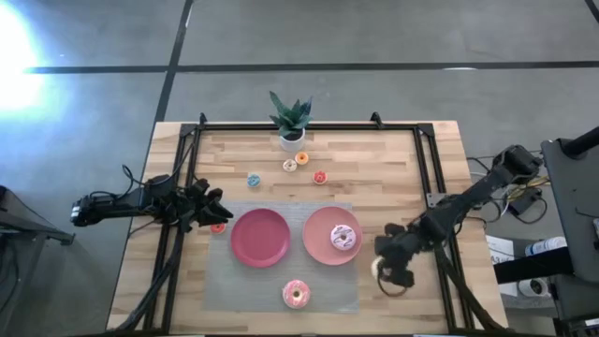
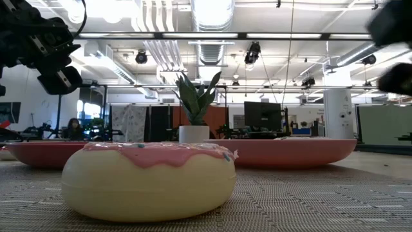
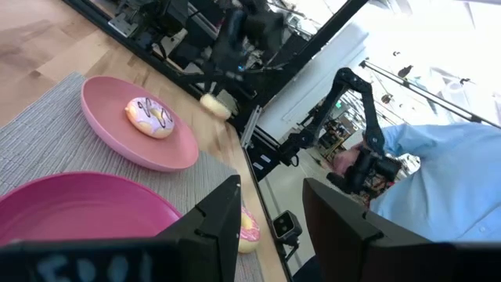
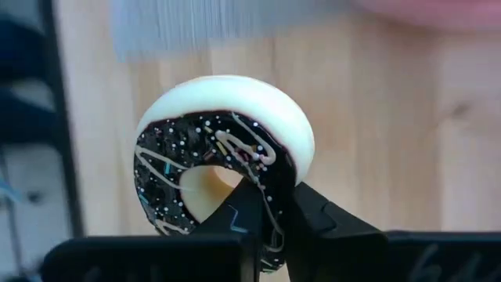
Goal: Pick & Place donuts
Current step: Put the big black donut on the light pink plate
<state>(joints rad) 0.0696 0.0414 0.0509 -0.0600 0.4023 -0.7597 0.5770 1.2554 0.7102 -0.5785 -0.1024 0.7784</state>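
Note:
My right gripper (image 1: 393,264) hovers near the table's right edge, shut on the chocolate-iced donut (image 4: 223,164). The lilac donut (image 1: 343,238) lies on the right pink plate (image 1: 316,245); the left plate (image 1: 260,239) holds nothing. The pink donut (image 1: 297,294) lies flat on the grey mat, near its front edge. My left gripper (image 3: 270,211) is open with nothing between its fingers, raised at the mat's left edge over a tiny red-orange donut (image 1: 218,227). Tiny blue (image 1: 254,179), cream (image 1: 290,166) and orange (image 1: 320,177) donuts lie on the wood farther back. My right gripper pinches the chocolate donut's ring wall (image 4: 274,188), one finger (image 4: 239,215) in the hole and the other (image 4: 313,219) outside. The donut stands on edge beyond the fingertips, iced face toward the wrist camera, and seems lifted off the wood.
A potted plant (image 1: 291,120) stands at the table's far edge. A black frame (image 1: 187,140) runs along the far, left and right sides. The grey mat (image 1: 225,281) lies under both plates. A person in a light blue shirt (image 3: 438,180) is beyond the table's front side.

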